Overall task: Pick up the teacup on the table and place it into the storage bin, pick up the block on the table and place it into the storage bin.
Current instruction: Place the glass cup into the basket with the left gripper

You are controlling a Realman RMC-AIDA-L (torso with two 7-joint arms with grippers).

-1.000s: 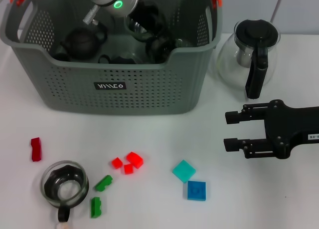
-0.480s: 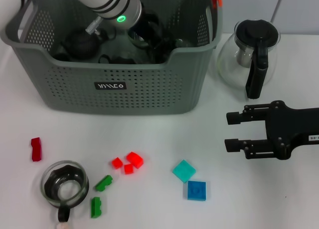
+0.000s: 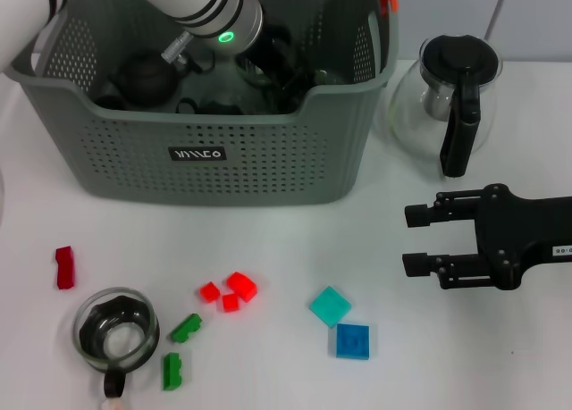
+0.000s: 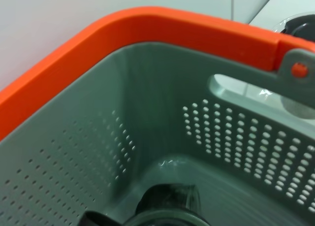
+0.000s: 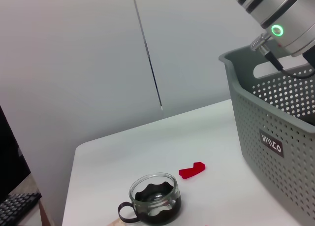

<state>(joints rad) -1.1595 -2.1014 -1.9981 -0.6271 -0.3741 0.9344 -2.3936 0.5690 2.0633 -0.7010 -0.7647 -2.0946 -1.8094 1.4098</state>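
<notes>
A: Nearest item?
B: Teacup (image 3: 115,337), clear scalloped glass, black handle, near table edge; green, red, blue blocks (image 3: 352,341) beside.
A: Grippers?
B: Right gripper (image 3: 413,240), black, fingers spread, empty, well apart. Left gripper inside perforated grey storage bin (image 3: 214,151); fingers hidden.

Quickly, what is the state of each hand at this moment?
Left hand: down inside the grey perforated storage bin; whether it is open or closed, or holding anything, cannot be told.
Right hand: open, holding nothing, over the white table.
</notes>
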